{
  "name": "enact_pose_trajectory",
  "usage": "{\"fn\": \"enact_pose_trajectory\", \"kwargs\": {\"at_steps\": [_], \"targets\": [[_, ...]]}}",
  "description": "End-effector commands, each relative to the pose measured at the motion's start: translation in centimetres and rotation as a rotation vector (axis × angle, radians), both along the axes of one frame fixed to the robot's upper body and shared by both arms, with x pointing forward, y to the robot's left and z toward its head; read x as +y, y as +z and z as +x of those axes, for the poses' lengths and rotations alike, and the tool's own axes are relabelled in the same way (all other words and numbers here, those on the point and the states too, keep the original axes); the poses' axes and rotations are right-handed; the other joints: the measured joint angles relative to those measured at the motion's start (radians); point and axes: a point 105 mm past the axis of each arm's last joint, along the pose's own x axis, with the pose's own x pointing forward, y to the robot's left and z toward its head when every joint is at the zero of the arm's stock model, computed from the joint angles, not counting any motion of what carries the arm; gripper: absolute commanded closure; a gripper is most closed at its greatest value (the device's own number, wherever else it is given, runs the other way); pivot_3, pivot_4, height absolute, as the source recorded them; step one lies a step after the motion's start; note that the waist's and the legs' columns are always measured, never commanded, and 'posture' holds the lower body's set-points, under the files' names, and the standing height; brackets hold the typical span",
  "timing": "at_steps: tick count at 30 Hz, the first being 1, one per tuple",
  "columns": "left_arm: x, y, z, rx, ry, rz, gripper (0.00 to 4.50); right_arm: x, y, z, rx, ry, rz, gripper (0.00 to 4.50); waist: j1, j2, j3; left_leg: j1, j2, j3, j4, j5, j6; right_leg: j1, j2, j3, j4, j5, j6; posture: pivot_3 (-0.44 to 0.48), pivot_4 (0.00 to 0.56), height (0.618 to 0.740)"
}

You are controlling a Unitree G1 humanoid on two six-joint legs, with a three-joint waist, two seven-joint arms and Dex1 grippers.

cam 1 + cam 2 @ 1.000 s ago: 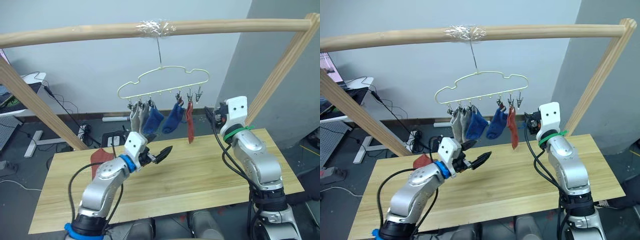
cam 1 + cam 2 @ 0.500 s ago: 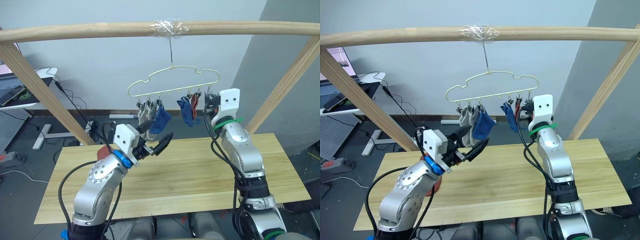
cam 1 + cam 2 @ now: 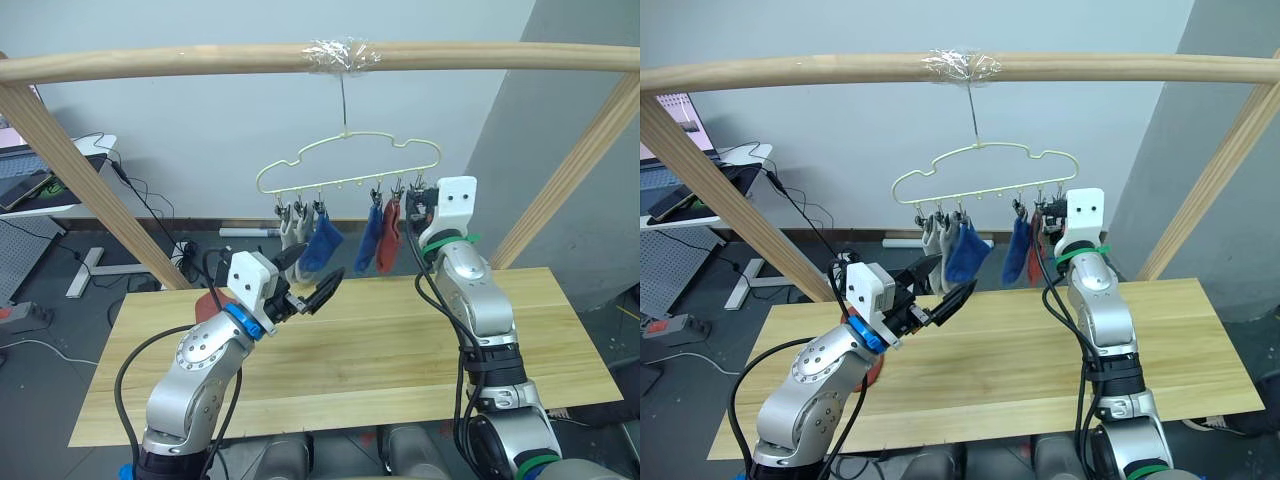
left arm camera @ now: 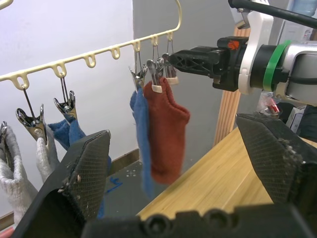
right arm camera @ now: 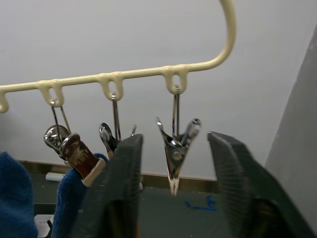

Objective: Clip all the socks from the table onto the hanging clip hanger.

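- Socks, five of them, hang clipped on the clip hanger (image 3: pixel 348 165), which hangs by its hook from a wooden pole (image 3: pixel 200 62) above the table (image 3: pixel 380 360): two grey socks (image 3: pixel 292 232) at the robot's left end, then a blue sock (image 3: pixel 322 246), a second blue sock (image 3: pixel 369 240) and a rust-red sock (image 3: pixel 390 235) toward the right end.
- A sixth, red sock (image 3: pixel 208 303) lies on the table's far left part, mostly hidden behind the left arm.
- Left gripper (image 3: pixel 318 290) — raised above the table on a bent arm, fingers spread wide and holding nothing, pointing up toward the hung socks.
- Right gripper (image 3: pixel 415 203) — lifted to hanger height on an arm rising steeply from the table's right side, its tips at the right end of the clip row, just beside the hanging red sock.
- Right wrist view: the two fingers (image 5: pixel 116 193) stand apart on either side of an unfilled metal clip (image 5: pixel 175 148), the last one at the hanger's end; whether they touch it cannot be told. The neighbouring clips hold the red sock's cuff (image 5: pixel 79 157) and blue fabric (image 5: pixel 20 193).
- Left wrist view: the row seen from the side, with the red sock (image 4: pixel 166 126) and blue sock (image 4: pixel 141 134) hanging close together, and the right gripper's black tips (image 4: pixel 173 59) reaching in at clip level just beyond them.
- Head views alone show the sock on the table and the whole pole frame.
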Motion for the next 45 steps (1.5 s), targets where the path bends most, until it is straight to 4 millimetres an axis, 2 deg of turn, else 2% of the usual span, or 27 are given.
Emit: {"fn": "enact_pose_trajectory", "kwargs": {"at_steps": [1,14,21,29,32,34,45], "targets": [[-0.4,1.0,-0.4,-0.051,-0.012,-0.003,0.00,0.1,1.4,0.1,-0.051,-0.004,0.009,1.62,0.000,0.000,0.000,0.000,0.000,0.000,0.000,0.000,0.000,0.000,0.000,0.000,0.000,0.000,0.000,-0.001,0.132,0.740],[-0.9,1.0,-0.4,-0.050,-0.026,0.003,0.00,-0.3,1.6,1.8,-0.046,-0.052,0.053,1.62,0.000,0.000,0.000,0.000,0.000,0.000,0.000,0.000,0.000,0.000,0.000,0.000,0.000,0.000,0.000,0.007,0.135,0.740],[-1.2,1.0,-0.5,-0.057,-0.038,0.012,0.00,0.9,1.8,2.8,-0.049,-0.025,0.055,1.62,0.000,0.000,0.000,0.000,0.000,0.000,0.000,0.000,0.000,0.000,0.000,0.000,0.000,0.000,0.000,0.015,0.133,0.740],[-1.3,1.1,-0.5,-0.059,-0.035,0.011,0.00,1.8,2.0,2.9,-0.057,0.009,0.075,1.62,0.000,0.000,0.000,0.000,0.000,0.000,0.000,0.000,0.000,0.000,0.000,0.000,0.000,0.001,0.001,0.017,0.135,0.740],[-1.3,1.0,-0.5,-0.057,-0.038,0.012,0.00,1.7,2.0,2.9,-0.060,0.002,0.077,2.20,0.000,0.000,0.000,0.000,0.000,0.000,0.000,0.000,0.000,0.000,0.000,0.000,0.001,0.000,0.000,0.016,0.135,0.740],[-1.3,1.0,-0.5,-0.058,-0.039,0.013,0.00,1.6,2.0,2.9,-0.059,-0.001,0.077,2.87,0.000,0.000,0.000,0.000,0.000,0.000,0.000,0.000,0.000,0.000,0.000,0.000,0.001,0.000,0.000,0.016,0.135,0.740],[-1.6,0.9,-0.5,-0.060,-0.049,0.022,0.00,1.5,2.0,2.9,-0.060,-0.009,0.074,2.87,0.000,0.000,0.000,0.000,0.000,0.000,0.000,0.000,0.000,0.000,0.000,0.000,0.001,0.000,0.000,0.014,0.138,0.740]]}}
